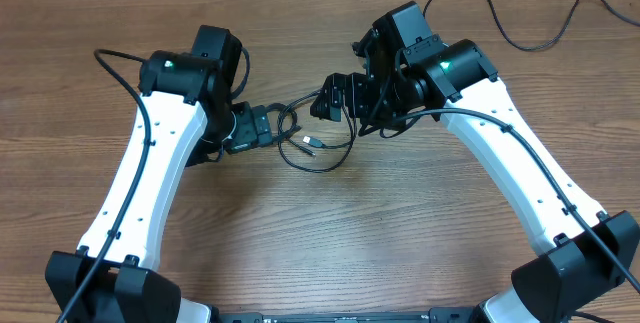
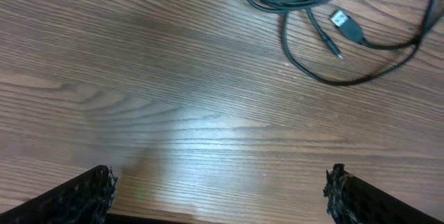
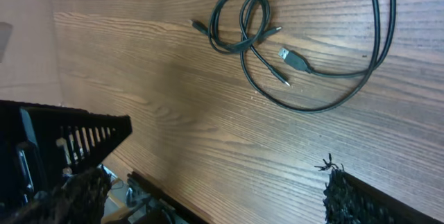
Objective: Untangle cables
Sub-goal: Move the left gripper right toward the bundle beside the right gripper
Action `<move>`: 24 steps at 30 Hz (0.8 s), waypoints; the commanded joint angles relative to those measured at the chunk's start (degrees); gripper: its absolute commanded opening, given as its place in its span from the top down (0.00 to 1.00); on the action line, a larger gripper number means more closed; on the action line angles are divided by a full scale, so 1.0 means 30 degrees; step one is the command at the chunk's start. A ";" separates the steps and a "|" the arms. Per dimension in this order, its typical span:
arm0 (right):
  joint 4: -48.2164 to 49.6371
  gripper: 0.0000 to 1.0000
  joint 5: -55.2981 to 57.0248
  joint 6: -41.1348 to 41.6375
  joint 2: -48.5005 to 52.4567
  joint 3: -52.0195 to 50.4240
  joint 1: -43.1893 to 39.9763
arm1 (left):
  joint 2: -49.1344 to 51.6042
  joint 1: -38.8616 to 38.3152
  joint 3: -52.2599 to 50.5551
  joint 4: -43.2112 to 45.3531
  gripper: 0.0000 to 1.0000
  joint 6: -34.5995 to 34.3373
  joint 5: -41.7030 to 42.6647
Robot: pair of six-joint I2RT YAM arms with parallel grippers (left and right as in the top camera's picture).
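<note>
The thin black cables (image 1: pixel 312 145), loosely looped and crossing one another, lie on the brown wood-grain bench (image 1: pixel 330 233) between the two end effectors. The left end effector (image 1: pixel 262 126) has its fingers spread wide and empty; the cables sit ahead of it, off to its right. The right end effector (image 1: pixel 328 99) is likewise spread apart, holding nothing, with the cables ahead of it. A silver-tipped flat plug (image 3: pixel 291 57) lies inside the largest loop.

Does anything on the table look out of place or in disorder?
Yes, the cables lie in a loose tangle on the table: several loops cross one another and small plug ends stick out. Nothing looks damaged. The left tool and the right tool are open and empty.
</note>
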 commanded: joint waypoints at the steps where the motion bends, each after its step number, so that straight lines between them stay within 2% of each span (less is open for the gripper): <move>1: 0.0022 0.00 0.0124 0.0029 -0.0073 -0.0087 0.0058 | -0.0095 -0.0022 -0.0051 0.0051 0.00 0.0430 0.0852; 9: -0.0051 0.00 0.0124 0.0022 -0.0073 -0.0087 0.0058 | -0.1756 -0.0189 -0.0051 -0.0546 0.01 0.0342 0.0539; 17: -0.0051 0.00 0.0131 0.0022 -0.0073 -0.0087 0.0058 | -0.5603 -0.1086 -0.0080 -0.0831 0.00 -0.0612 -0.1872; 24: 0.0561 0.00 0.0131 0.0022 -0.0073 -0.0087 0.0058 | -0.7147 -0.2222 -0.1180 -0.1362 0.00 -0.0765 -0.1923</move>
